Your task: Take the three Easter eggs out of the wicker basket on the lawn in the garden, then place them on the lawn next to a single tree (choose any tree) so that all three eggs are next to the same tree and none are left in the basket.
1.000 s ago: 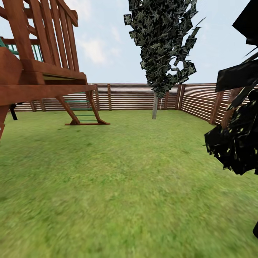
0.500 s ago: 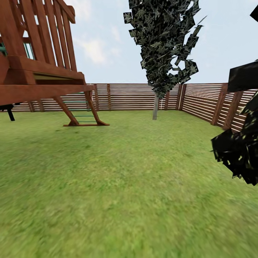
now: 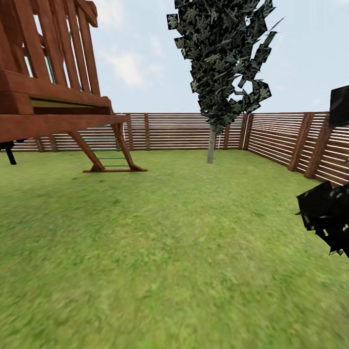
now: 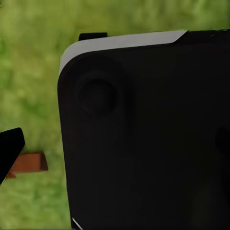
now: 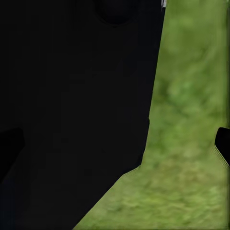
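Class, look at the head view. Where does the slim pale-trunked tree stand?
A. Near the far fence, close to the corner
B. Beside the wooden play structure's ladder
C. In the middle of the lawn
A: the tree rises just before the fence, by its corner.

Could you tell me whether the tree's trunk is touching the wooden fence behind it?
It is not touching. In the head view the tree overlaps the fence in the image, but grass shows between the trunk's foot and the fence.

We see mottled green lawn point(image 3: 184, 252) running up to a brown slatted fence point(image 3: 174, 131). The tree point(image 3: 211, 145) shows a pale grey trunk under dark leaves flecked green-white, and the reddish-brown play frame point(image 3: 53, 97) carries green rungs.
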Controlling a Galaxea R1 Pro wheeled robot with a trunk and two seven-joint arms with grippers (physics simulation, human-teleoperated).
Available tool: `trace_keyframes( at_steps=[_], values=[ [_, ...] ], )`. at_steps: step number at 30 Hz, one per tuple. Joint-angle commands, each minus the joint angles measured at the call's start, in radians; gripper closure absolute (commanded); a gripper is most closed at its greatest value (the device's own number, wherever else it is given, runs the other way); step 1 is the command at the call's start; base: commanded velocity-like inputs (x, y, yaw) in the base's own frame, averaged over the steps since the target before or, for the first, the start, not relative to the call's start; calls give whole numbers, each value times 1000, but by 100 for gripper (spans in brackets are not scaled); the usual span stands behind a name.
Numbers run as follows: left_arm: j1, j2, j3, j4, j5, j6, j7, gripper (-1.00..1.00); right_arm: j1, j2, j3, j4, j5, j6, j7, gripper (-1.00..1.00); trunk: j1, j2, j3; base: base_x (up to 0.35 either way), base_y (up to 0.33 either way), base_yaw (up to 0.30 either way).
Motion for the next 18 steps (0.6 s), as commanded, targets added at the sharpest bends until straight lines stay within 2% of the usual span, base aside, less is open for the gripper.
trace_keyframes(
  at_steps=[1, 18],
  values=[
    [1, 0, 0, -2, -4, 1, 0, -100, -1, 0, -1, 1, 8, 0, 0, -100, 1, 0, -1, 313, 0, 0],
    [1, 0, 0, -3, -4, 1, 0, -100, -1, 0, -1, 1, 8, 0, 0, -100, 1, 0, -1, 313, -4, 0]
  ],
)
